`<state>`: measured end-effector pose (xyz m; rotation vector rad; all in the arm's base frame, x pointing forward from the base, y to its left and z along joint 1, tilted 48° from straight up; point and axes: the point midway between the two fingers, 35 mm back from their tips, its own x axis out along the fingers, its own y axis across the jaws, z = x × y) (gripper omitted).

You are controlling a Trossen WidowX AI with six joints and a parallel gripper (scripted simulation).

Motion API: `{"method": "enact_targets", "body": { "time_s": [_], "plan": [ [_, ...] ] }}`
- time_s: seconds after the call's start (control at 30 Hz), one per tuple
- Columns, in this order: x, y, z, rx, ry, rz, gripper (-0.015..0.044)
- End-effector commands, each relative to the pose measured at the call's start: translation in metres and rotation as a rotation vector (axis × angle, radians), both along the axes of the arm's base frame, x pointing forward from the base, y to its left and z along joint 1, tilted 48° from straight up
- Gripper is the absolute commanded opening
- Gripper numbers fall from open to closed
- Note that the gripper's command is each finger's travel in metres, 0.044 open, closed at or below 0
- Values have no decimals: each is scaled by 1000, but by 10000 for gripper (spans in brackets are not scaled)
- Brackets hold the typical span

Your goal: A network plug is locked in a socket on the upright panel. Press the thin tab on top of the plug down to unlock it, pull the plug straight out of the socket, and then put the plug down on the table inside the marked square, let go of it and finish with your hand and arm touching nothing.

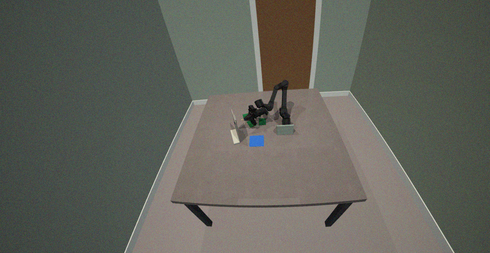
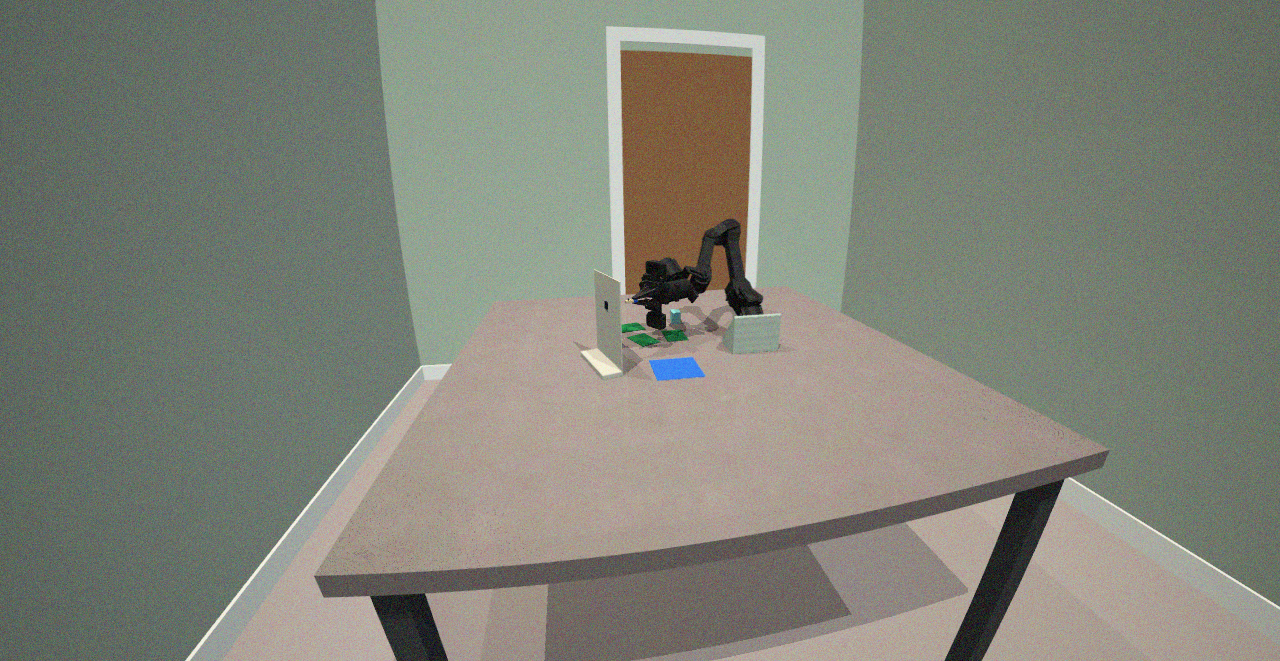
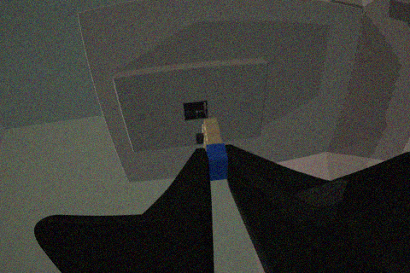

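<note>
I have the gripper (image 3: 218, 163) clamped on the network plug (image 3: 217, 153), its blue body pinched between the two dark fingers and its pale tip poking out ahead of them. In the wrist view the tip sits just below the dark socket (image 3: 195, 111) in the upright panel (image 2: 607, 321), apart from it, so I judge the plug is out of the socket and the pull-out step is in hand. The panel stands toward the left edge of the table (image 1: 267, 179), and the plug hangs in the air just beside it.

To do this well, I keep drawing the plug back along the socket's own axis, level and without twist, until the tip is well apart from the panel face; only then do I swing it. Turning too early could catch the tip on the panel.

The marked blue square (image 1: 256, 141) lies on the table nearer the front edge than the gripper, just beside the panel's foot. The green tiles (image 2: 642, 339) and a small pale block (image 2: 674, 316) lie under the arm, so I carry the plug above them, then lower it over the middle of the square. The plug is small, so I want it touching the table before I open.
</note>
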<state>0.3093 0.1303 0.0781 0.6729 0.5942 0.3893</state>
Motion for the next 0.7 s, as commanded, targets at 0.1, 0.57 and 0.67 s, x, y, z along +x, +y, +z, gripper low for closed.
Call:
{"method": "enact_targets", "body": {
  "time_s": [0.1, 0.57, 0.67],
  "plan": [
    [-3, -1, 0, -3, 4, 4, 0],
    [-10, 10, 10, -2, 4, 1, 0],
    [-14, 16, 14, -2, 5, 2, 0]
  ]
}}
